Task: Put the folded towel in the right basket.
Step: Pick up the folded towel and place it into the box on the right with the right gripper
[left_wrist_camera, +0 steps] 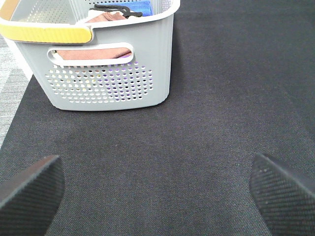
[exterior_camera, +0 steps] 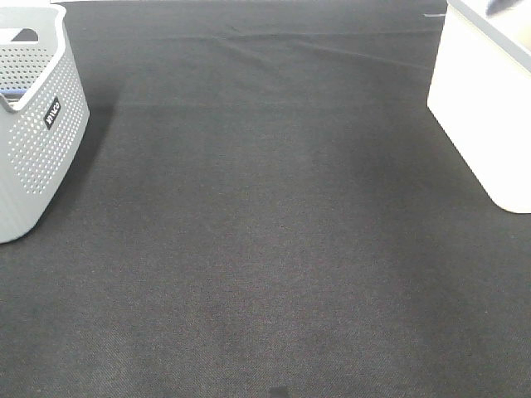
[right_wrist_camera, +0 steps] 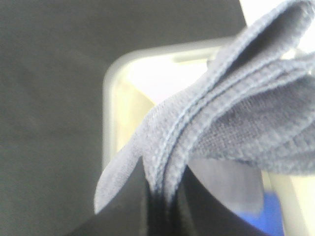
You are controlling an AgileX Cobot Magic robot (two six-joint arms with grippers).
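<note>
The left basket (exterior_camera: pixel 37 141) (cloths (left_wrist_camera: pixel 93 51) inside) sits at the mat's (exterior_camera: pixel 265 249) left edge, the right basket (exterior_camera: pixel 485 108) opposite.

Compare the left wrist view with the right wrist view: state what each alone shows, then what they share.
Left wrist only: the grey perforated basket holding a reddish cloth and a blue cloth, and the left fingers spread wide, empty. Right wrist only: the folded towel pinched in the right fingers, with the white basket rim behind it. Both: the black mat.
</note>
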